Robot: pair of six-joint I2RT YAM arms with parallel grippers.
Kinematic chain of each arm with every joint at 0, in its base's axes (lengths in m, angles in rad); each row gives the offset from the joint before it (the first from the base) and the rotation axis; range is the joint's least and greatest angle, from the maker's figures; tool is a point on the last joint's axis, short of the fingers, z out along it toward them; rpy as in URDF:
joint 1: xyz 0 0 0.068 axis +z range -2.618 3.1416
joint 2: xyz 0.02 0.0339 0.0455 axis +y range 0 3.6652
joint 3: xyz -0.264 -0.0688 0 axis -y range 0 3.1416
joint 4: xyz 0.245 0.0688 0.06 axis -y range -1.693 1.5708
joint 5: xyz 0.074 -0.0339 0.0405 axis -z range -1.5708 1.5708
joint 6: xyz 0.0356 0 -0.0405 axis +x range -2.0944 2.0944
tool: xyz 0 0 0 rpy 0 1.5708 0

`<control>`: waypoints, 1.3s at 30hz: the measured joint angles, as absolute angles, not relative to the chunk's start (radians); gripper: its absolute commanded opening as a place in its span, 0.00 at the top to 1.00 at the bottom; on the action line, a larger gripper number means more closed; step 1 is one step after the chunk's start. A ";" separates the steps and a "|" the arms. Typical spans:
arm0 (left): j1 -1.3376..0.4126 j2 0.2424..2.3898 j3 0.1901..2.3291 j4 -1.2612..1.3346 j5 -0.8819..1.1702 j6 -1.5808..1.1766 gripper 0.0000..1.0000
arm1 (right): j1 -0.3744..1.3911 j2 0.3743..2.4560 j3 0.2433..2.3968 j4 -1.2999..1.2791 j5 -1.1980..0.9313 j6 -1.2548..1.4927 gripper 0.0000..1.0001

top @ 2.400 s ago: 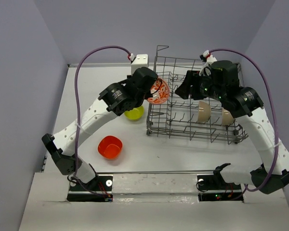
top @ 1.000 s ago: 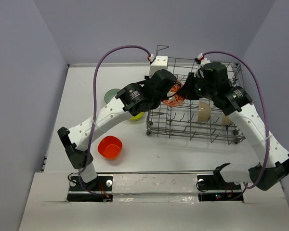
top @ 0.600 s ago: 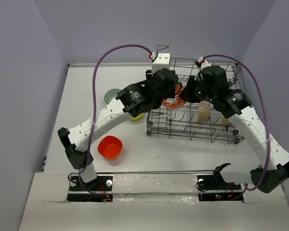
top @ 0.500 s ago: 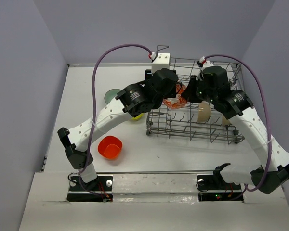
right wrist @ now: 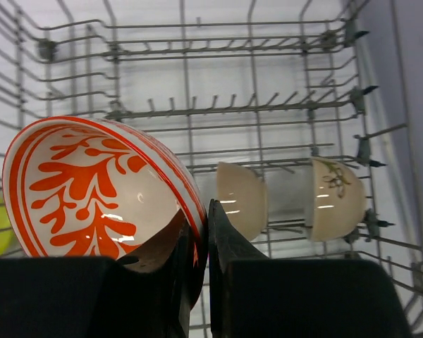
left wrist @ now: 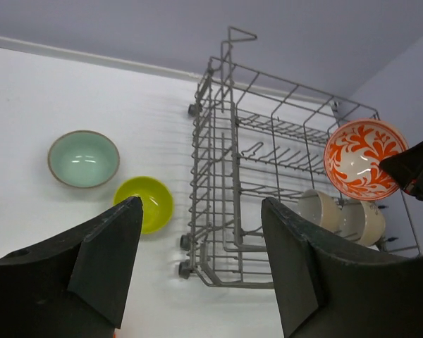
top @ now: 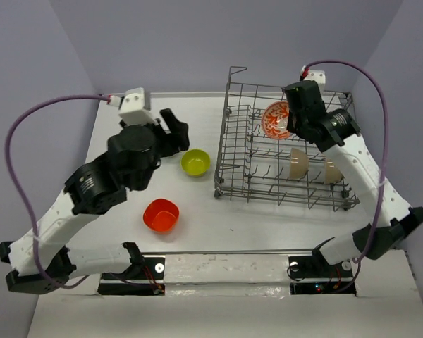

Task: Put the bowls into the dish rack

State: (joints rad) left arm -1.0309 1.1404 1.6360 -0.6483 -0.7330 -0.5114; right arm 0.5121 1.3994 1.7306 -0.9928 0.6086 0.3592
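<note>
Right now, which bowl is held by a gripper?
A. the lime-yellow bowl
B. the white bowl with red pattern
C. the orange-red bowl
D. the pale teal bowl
B: the right gripper is shut on the rim of the white bowl with red pattern, over the dish rack; the lime-yellow bowl, the orange-red bowl and the pale teal bowl lie free on the table.

Passed the red-patterned bowl (top: 275,120) from left hand (top: 175,130) to right hand (top: 290,124), now pinched by its rim over the far side of the dish rack (top: 282,184). Pulled the left hand back over the bench (top: 204,211), jaws spread wide.
</note>
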 measured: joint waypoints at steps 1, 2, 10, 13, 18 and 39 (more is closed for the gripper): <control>-1.016 1.078 1.589 -0.641 -0.734 -0.508 0.22 | 0.513 1.430 1.747 -1.003 0.646 0.358 0.99; -1.002 1.048 1.563 -0.636 -0.735 -0.506 0.21 | 0.515 1.479 1.769 -1.026 0.708 0.360 0.99; -0.825 0.816 1.213 -0.533 -0.661 -0.461 0.19 | 0.554 1.785 1.967 -1.221 1.042 0.370 0.99; -0.754 0.794 1.108 -0.504 -0.609 -0.435 0.18 | 0.595 1.865 2.036 -1.262 1.117 0.378 0.99; -0.677 0.767 0.972 -0.452 -0.553 -0.384 0.16 | 0.667 1.976 2.062 -1.311 1.206 0.398 0.99; -0.546 0.672 0.831 -0.333 -0.392 -0.301 0.15 | 0.694 1.930 1.765 -1.342 1.240 0.484 0.99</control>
